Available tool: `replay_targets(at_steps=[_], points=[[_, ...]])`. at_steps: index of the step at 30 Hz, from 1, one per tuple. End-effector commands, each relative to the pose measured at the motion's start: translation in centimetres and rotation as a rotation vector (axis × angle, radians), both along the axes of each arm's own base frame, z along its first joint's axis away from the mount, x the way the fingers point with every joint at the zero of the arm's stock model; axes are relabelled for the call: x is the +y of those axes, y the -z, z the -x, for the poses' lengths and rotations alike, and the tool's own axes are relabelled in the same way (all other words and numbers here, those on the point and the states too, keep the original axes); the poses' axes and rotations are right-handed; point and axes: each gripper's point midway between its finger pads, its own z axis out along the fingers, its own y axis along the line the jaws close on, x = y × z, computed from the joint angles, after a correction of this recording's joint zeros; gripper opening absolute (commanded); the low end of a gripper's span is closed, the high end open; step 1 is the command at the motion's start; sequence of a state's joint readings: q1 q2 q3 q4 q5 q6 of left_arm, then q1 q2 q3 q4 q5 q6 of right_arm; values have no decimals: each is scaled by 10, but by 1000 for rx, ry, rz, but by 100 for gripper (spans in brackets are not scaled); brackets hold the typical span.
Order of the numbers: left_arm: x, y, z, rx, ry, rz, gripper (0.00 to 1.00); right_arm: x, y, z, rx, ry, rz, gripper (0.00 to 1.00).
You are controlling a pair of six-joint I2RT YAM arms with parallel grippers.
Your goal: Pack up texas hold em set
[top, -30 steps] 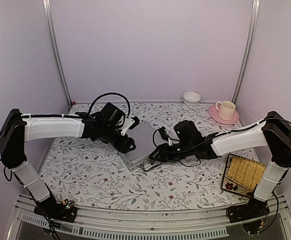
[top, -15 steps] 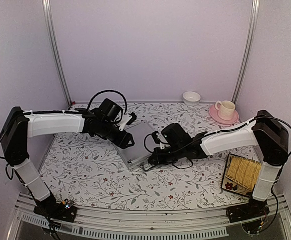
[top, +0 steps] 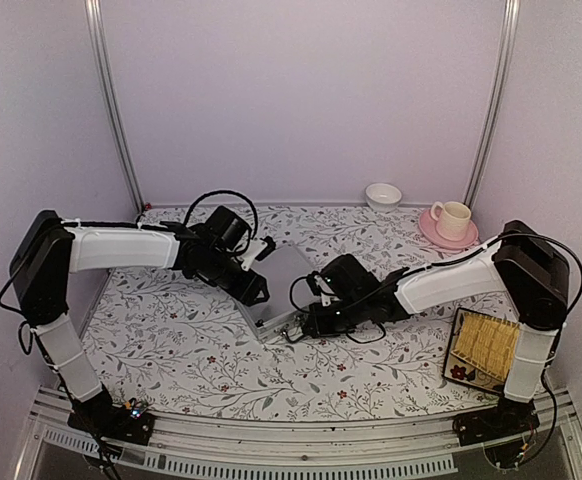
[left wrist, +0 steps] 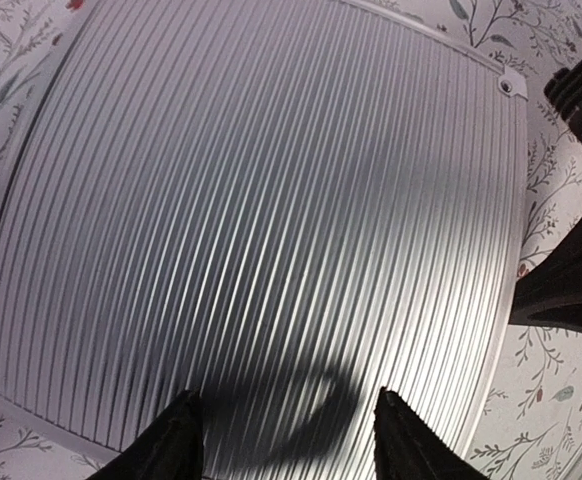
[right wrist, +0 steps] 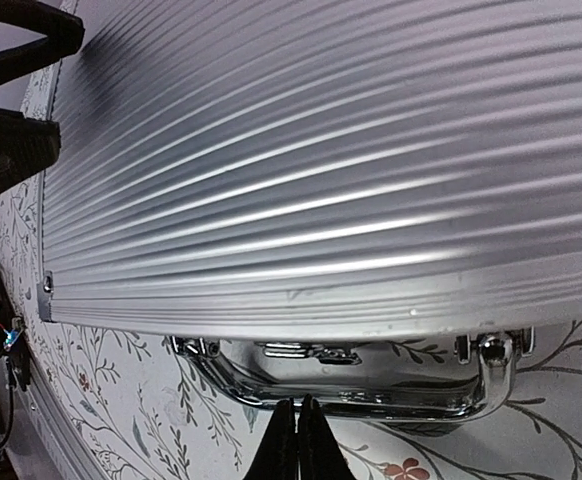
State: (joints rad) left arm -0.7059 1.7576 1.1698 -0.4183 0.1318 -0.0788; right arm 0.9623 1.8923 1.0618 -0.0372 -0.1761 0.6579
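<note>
The silver ribbed briefcase (top: 283,280) of the texas hold em set lies closed on the flowered table. Its chrome handle (right wrist: 351,393) faces the near side. My left gripper (left wrist: 286,402) hovers open over the lid (left wrist: 261,200), near one edge, with nothing between its fingers. My right gripper (right wrist: 297,405) is shut, its tips pressed together right at the handle bar with nothing held. In the top view the right gripper (top: 298,327) sits at the case's near edge and the left gripper (top: 256,290) at its left side. Chips, cards and dice are out of view.
A pink cup and saucer (top: 451,222) and a small white bowl (top: 383,195) stand at the back right. A yellow woven tray (top: 491,348) lies at the near right beside the right arm's base. Metal frame posts rise at both back corners.
My right gripper has shut and moved down to the case's handle. The left gripper shifted slightly over the lid and stayed open.
</note>
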Motion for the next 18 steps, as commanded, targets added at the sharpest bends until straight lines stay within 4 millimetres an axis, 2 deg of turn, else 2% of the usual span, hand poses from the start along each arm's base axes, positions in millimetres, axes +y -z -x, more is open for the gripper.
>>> replay_targets(at_steps=[1, 18], points=[[-1, 7, 2, 28, 3, -6, 58, 6, 2, -5, -18, 10, 13, 5], [0, 10, 3, 34, 3, -15, 59, 2, 20, -13, -18, 50, 69, 5]])
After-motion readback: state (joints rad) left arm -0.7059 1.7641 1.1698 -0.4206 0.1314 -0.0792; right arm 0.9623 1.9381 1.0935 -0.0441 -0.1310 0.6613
